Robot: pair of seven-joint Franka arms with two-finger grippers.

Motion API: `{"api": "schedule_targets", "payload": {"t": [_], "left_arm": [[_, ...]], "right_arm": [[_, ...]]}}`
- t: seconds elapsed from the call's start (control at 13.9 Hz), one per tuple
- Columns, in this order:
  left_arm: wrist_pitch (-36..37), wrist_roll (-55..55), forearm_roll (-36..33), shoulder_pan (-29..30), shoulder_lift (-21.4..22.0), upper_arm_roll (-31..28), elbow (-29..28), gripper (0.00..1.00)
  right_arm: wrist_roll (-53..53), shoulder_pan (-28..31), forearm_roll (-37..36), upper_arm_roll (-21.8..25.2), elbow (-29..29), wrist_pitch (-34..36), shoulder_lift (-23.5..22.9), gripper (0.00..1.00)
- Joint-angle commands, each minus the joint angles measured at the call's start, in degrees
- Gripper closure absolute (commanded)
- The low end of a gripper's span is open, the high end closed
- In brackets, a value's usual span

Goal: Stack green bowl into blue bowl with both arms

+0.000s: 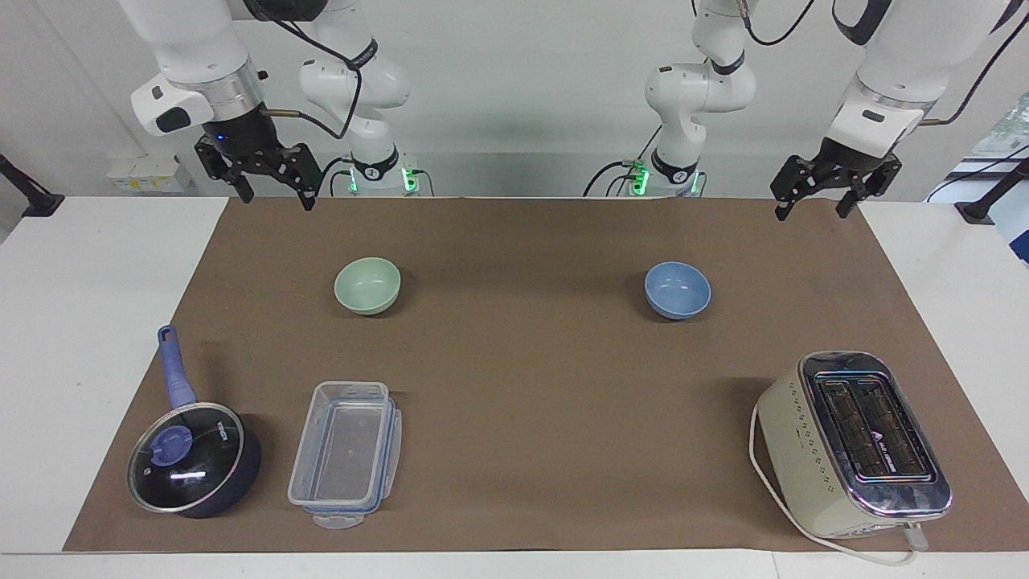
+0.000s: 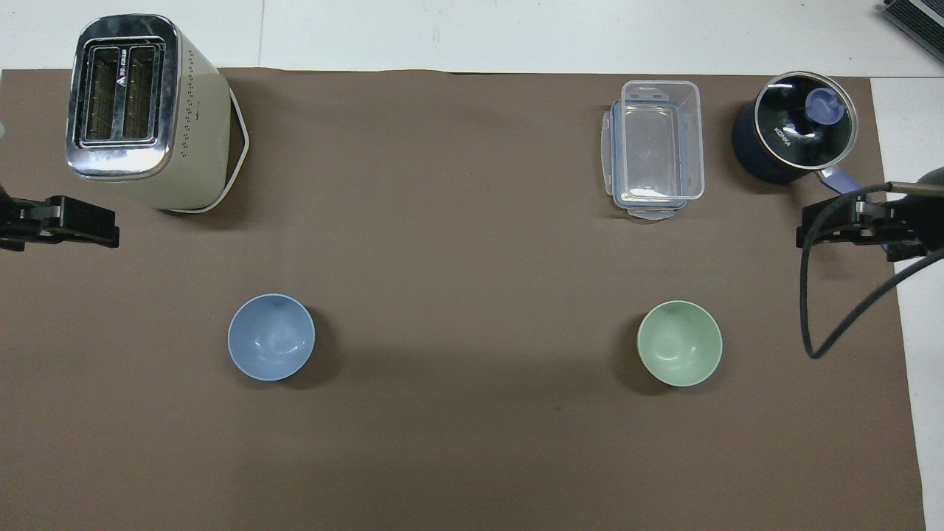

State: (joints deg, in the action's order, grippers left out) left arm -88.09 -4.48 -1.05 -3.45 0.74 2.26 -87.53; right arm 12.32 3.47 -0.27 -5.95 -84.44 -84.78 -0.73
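Nearest the facing camera, farthest from the robots, stand the pot (image 1: 195, 458) and clear box (image 1: 346, 454) at the right arm's end and the toaster (image 1: 852, 442) at the left arm's end, all close to the brown mat's (image 1: 522, 386) edge. Bare mat lies between box and toaster. Nearer the robots, the green bowl (image 1: 367, 285) sits upright toward the right arm's end, the blue bowl (image 1: 678, 289) toward the left arm's, well apart, with open mat around each. Both grippers hang raised and empty, fingers spread wide: the right gripper (image 1: 269, 189) and left gripper (image 1: 812, 205) over the mat's right and left sides.
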Motion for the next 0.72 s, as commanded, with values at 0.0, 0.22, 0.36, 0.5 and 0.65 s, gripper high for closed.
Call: {"api": "schedule_targets", "payload": {"t": [0.0,0.22,0.36,0.5,0.65], "left_arm": [[0.6,-0.7,-0.6,-0.3,0.6,0.4,-0.6,0.0],[0.7,-0.7,-0.4,-0.2,0.5,0.5,-0.5,0.0],[0.6,-0.8,-0.5,-0.4,0.5,0.5,-0.4,0.0],[0.9,-0.7,-0.4,-0.2,0.6,0.5,-0.4,0.0],[0.9,-0.7,-0.4,-0.4,0.6,0.5,-0.5,0.0]], "right_arm": [[0.2,0.6,0.5,-0.1,-0.6,0.2,0.6,0.0],[0.2,0.6,0.5,0.0,-0.7,0.1,0.6,0.0],[0.2,0.7,0.5,0.0,-0.7,0.1,0.6,0.0],[0.2,0.6,0.5,0.0,-0.7,0.1,0.6,0.0],[0.2,0.6,0.5,0.0,-0.7,0.2,0.6,0.0]]}}
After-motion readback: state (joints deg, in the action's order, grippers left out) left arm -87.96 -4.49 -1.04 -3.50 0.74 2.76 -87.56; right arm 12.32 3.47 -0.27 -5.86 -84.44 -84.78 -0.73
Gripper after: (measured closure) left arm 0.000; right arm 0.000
